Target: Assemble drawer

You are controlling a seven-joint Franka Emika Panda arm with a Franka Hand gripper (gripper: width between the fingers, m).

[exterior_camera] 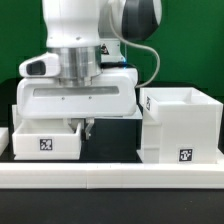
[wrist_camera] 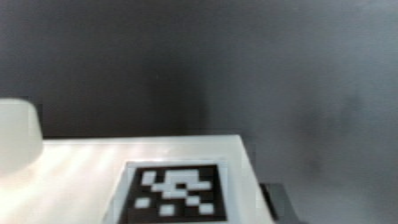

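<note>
A small white drawer (exterior_camera: 45,140) with a black marker tag on its front stands at the exterior view's left. A larger white open drawer box (exterior_camera: 180,125) with a tag stands at the right. My gripper (exterior_camera: 86,128) hangs low at the small drawer's right wall, between the two parts. In the wrist view a white tagged face (wrist_camera: 169,185) of the small drawer fills the lower part. One dark fingertip (wrist_camera: 278,196) shows just beside its edge. The jaws are closed on the small drawer's right wall.
A white ledge (exterior_camera: 110,172) runs along the table's front. The table is black, with a green backdrop behind. The arm's wide white body (exterior_camera: 80,95) hangs over the small drawer and hides its back. Another white piece (exterior_camera: 4,140) sits at the far left edge.
</note>
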